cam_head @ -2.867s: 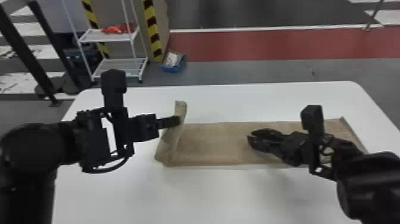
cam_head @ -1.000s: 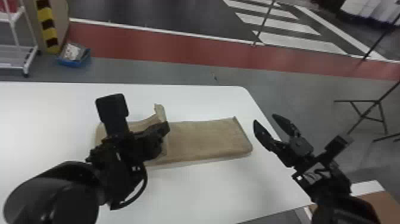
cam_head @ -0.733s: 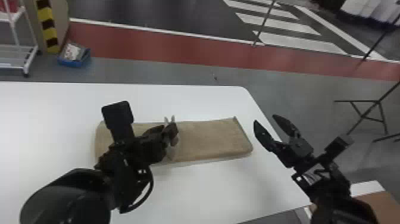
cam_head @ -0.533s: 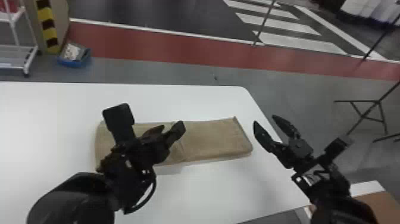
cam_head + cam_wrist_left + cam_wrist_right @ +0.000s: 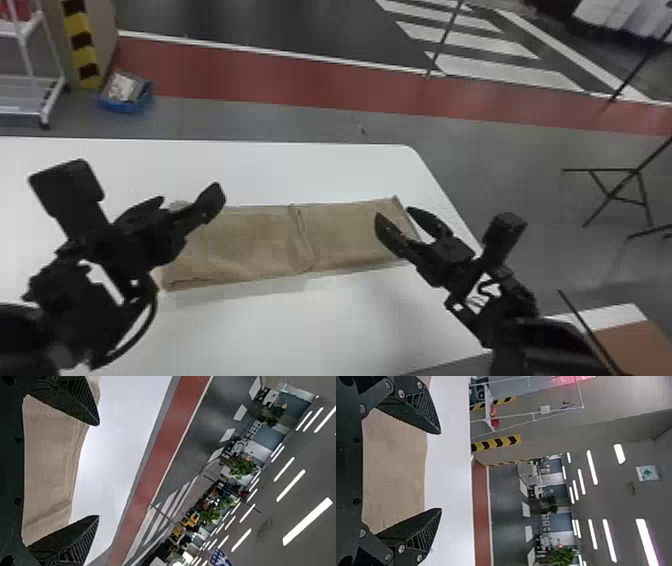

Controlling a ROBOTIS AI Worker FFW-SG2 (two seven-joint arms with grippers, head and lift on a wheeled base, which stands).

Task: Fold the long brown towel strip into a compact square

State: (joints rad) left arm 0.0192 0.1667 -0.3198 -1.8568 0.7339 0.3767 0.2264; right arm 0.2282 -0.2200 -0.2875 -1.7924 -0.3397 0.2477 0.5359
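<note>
Leftward across the scene, the left gripper (image 5: pixel 189 195) has moved from the middle of the brown towel strip (image 5: pixel 245 240) to its left end, and the right gripper (image 5: pixel 393 212) has come in from beyond the table's right edge to the strip's right end. Its flap, pinched upright by the left gripper a second ago, now lies down. The brown towel strip is on the white table (image 5: pixel 350 320), stretched left to right near the far right corner, with the laid-over end (image 5: pixel 301 237) making a creased line across its middle — left of that line a folded-over part, right of it a flatter stretch reaching to the right end. Both pairs of jaws stand apart with nothing clamped: in the left wrist view the left gripper (image 5: pixel 98 470) has towel cloth showing between its fingers, and in the right wrist view the right gripper (image 5: pixel 440 471) does too. Whether any finger touches the cloth, I cannot tell. Past the table's far edge a red band (image 5: pixel 280 80) crosses the floor; at far left are a blue bin (image 5: pixel 127 102), a striped post (image 5: pixel 80 42) and a white rack (image 5: pixel 20 111), and at far right, white floor stripes (image 5: pixel 510 72).
</note>
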